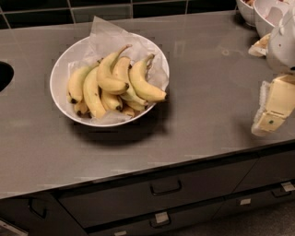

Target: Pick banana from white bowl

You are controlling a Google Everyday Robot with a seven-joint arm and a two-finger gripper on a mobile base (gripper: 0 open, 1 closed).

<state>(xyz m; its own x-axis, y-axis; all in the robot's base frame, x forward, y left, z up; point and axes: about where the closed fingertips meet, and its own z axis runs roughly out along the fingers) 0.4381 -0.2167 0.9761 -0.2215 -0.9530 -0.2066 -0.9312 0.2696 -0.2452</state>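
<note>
The white bowl is wide, shallow and lined with crumpled white paper, and stands on the grey counter left of centre. Several yellow bananas lie in it. The banana lies on top of the pile, strongly curved, with its long thin pale stem pointing up and right and its dark blunt tip to the lower right. A plumper banana lies just right of it, and a greener one at the left. My gripper is at the far right edge of the view, above the counter, well away from the bowl and holding nothing.
Smaller deep white bowls stand at the back right. A dark round opening is at the counter's left edge. Drawers with handles run below the front edge. Dark tiles back the counter.
</note>
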